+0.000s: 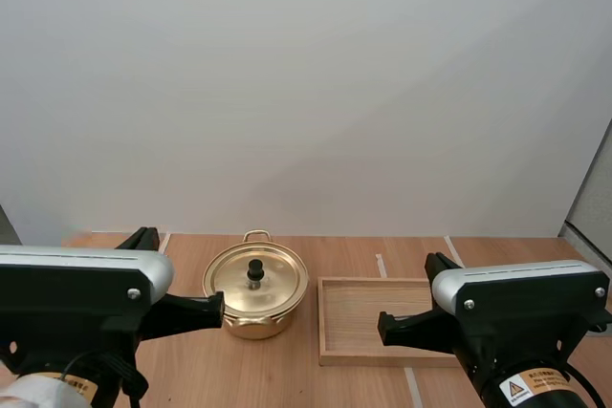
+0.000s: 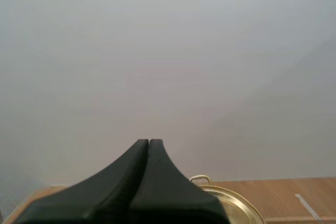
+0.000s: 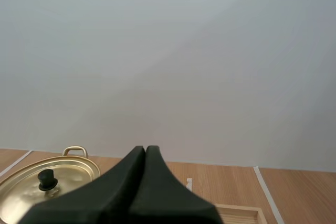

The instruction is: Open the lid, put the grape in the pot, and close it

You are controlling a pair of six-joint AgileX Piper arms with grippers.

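golden lidded pot (image 1: 256, 324) partly behind closed left jaws; right jaws together too

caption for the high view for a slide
Left end effector and right end effector shut, lid on the pot, wooden tray beside it.

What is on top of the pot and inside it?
A gold lid with a black knob sits on the pot, covering the inside; its contents cannot be seen.
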